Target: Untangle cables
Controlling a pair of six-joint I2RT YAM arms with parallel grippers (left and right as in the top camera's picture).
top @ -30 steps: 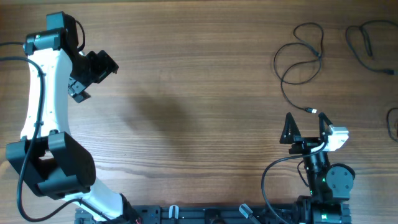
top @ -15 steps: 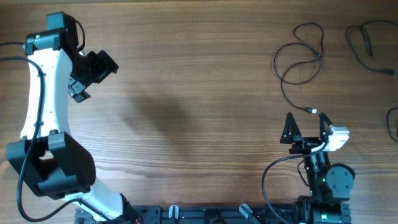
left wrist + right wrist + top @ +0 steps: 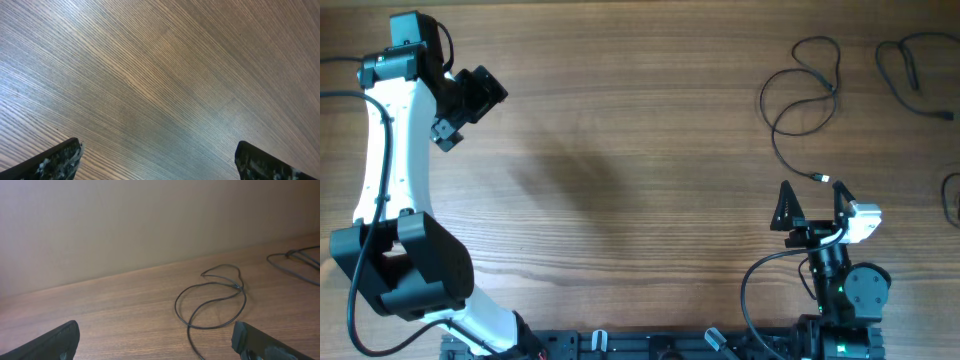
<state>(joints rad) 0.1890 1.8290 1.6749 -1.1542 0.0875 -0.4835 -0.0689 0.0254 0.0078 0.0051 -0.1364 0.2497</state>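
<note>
1. The right end effector (image 3: 812, 200) is seen nearest the base, on the right side of the counter (image 3: 640, 200). Its fingers are spread wide and nothing is gripped.
2. At about the same depth, a short arc of cable (image 3: 952, 195) is cut off by the right edge of the overhead view. The rest of it is not shown.
3. Just beyond the right end effector, the silvery plug end (image 3: 820, 178) of the looped cable (image 3: 798, 92) is found, near one fingertip.
4. From that plug the looped cable is run away from the base into two overlapping loops. In the right wrist view these are seen lying flat on the wood, ahead of the open fingers.
5. A further cable (image 3: 910, 65) is laid at the far right corner, well apart from the looped cable and only partly in frame.
6. The left end effector (image 3: 468, 110) is held at the far left, well apart from all cables. Its fingers are wide open, nothing is held, and only wood grain is shown between them in the left wrist view.
</note>
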